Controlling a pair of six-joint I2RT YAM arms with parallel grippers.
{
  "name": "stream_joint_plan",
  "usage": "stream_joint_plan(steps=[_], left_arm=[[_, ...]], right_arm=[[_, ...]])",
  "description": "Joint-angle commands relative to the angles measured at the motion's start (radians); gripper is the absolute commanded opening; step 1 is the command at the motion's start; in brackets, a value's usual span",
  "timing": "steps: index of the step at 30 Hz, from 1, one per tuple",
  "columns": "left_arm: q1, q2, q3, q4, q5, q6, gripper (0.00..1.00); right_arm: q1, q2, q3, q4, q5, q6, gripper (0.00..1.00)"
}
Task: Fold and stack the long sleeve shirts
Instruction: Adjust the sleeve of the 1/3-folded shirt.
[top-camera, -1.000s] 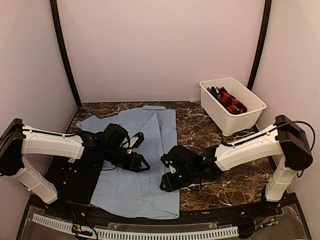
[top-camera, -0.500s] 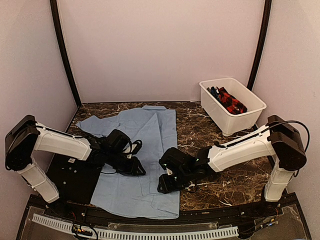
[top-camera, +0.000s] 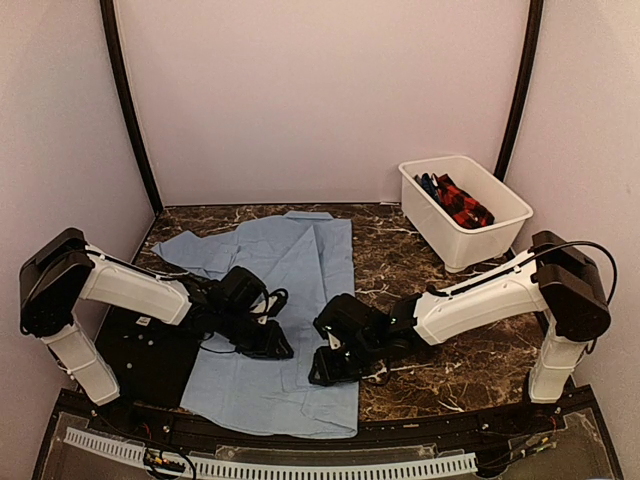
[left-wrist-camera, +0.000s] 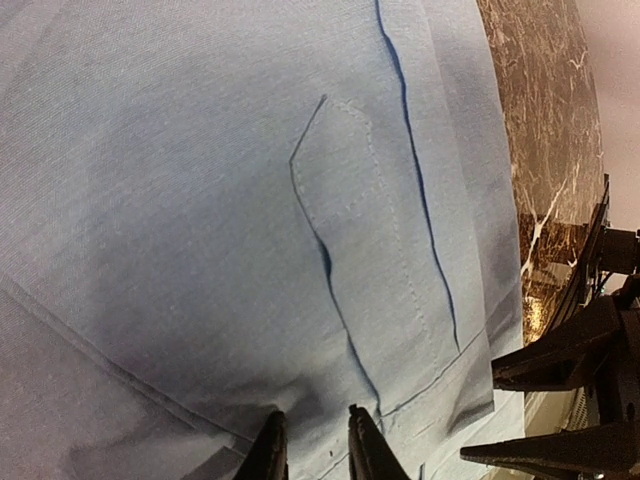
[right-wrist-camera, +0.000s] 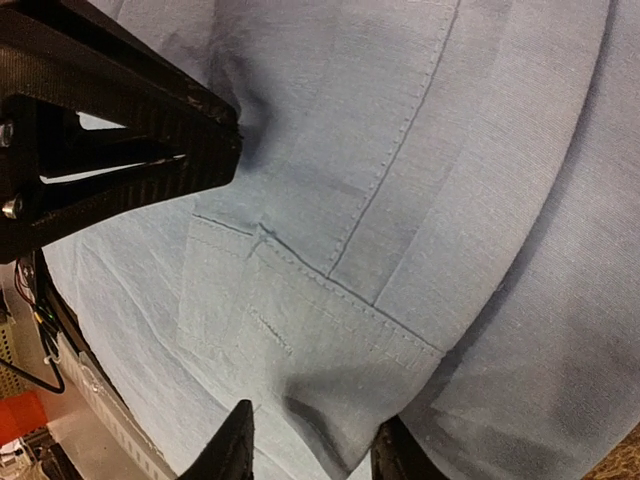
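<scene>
Fingers low on both sides in the top view: the left fingers and right fingers are down near each other on the lower half of the light-blue shirt. It lies spread on the table, its left edge over the black mat. From up here nobody can say how wide either pair stands. Off to the right, a red-black checked shirt sits in the white bin, which neither wrist camera catches.

Over to the left wrist: the fingers are narrow, nearly together, and creases run into the slim gap. That reads as a pinch on the blue cloth near the sleeve's cuff. The other arm's black fingers poke in at the right edge.

Right wrist now: this pair stands wider, a hump of cloth bulging between them. Gripped or merely straddled, one cannot tell. Here too the stitched seams show up close, with the left fingers looming at upper left.

The step looks like taking hold for a fold. Done well, both pinches are firm before any lift. Then both arms rise together and level, so the carried edge stays straight and the mat is not dragged along.
</scene>
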Motion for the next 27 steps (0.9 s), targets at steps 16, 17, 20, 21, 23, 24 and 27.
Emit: stream_joint_plan(steps=[16,17,20,21,23,24,27], left_arm=[[-0.006,-0.087,0.094,-0.127,-0.116,0.009,0.24],[-0.004,-0.092,0.105,-0.137,-0.122,0.011,0.24],[0.005,-0.093,0.126,-0.149,-0.135,0.012,0.24],[0.010,-0.093,0.135,-0.151,-0.136,0.012,0.24],[0.018,-0.091,0.150,-0.154,-0.140,0.010,0.24],[0.024,-0.090,0.155,-0.153,-0.141,0.010,0.24],[0.037,-0.079,0.183,-0.154,-0.143,0.010,0.24]], right_arm=[[0.009,-0.141,-0.061,-0.038,0.029,0.055,0.00],[0.011,-0.153,-0.069,-0.041,0.028,0.058,0.00],[0.021,-0.182,-0.092,-0.041,0.021,0.070,0.00],[0.027,-0.187,-0.097,-0.042,0.018,0.074,0.00],[0.041,-0.188,-0.102,-0.046,0.015,0.083,0.00],[0.050,-0.190,-0.106,-0.047,0.016,0.089,0.00],[0.072,-0.189,-0.118,-0.035,0.008,0.110,0.00]])
